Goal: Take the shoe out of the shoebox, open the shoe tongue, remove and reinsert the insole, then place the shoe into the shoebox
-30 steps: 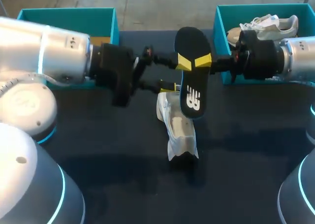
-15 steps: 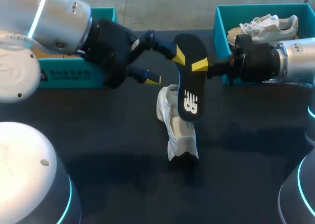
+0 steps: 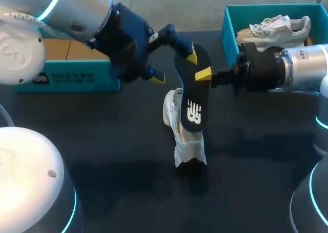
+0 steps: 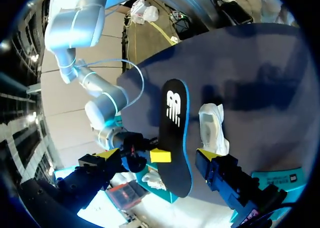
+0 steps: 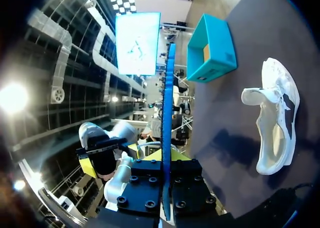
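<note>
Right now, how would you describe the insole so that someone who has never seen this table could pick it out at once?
Start at the dark table and find the white shoe lying at its middle. Just above it hangs the insole, held by the right gripper. It is the only flat black piece, long and rounded, with white print on its face.

From my screen, a teal box (image 3: 229, 24) stands open-topped. Inside the box lies a pale grey and white sneaker (image 3: 279, 28) with white laces, on its side, running along the box's far wall. Under the box spreads a dark table (image 3: 102, 141).
</note>
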`<state>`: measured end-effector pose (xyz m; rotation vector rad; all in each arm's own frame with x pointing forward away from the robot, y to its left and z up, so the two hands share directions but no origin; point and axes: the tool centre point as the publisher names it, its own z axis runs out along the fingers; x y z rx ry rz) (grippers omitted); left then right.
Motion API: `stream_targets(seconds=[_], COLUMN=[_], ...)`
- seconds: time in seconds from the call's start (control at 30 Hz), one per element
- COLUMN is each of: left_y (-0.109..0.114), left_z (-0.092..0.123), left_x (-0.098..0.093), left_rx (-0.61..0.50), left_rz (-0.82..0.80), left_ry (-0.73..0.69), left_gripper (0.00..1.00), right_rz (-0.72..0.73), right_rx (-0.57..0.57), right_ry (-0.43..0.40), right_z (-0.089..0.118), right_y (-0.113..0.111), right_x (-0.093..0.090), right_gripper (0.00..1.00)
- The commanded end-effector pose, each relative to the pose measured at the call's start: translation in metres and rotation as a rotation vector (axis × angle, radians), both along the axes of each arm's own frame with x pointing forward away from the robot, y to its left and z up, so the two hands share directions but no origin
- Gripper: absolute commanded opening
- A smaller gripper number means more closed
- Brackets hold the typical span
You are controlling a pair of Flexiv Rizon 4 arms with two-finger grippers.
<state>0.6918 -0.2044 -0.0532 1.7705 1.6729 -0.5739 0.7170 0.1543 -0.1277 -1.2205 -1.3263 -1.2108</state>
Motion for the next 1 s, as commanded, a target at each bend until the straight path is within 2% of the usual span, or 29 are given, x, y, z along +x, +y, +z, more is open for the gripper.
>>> stream_targets(seconds=[0.03, 0.37, 0.87, 1.0], left_y=[-0.01, -0.016, -0.016, -0.018], left_z=[0.007, 0.003, 0.003, -0.002], left_x=[0.011, 0.025, 0.025, 0.028], left_rx=[0.172, 0.327, 0.322, 0.393], left_rz=[0.1, 0.153, 0.15, 0.169], left_ry=[0.021, 0.066, 0.068, 0.072], left_gripper=[1.0, 1.0, 1.0, 1.0], right_rz=[0.006, 0.004, -0.003, -0.001], right_rx=[-0.055, -0.062, -0.064, -0.065], right_ry=[0.007, -0.001, -0.001, -0.003], right_z=[0.001, -0.002, -0.004, -0.002], right_y=[0.004, 0.008, 0.01, 0.011], right_x=[0.003, -0.002, -0.004, -0.005], right_gripper=[0.0, 0.0, 0.0, 0.0])
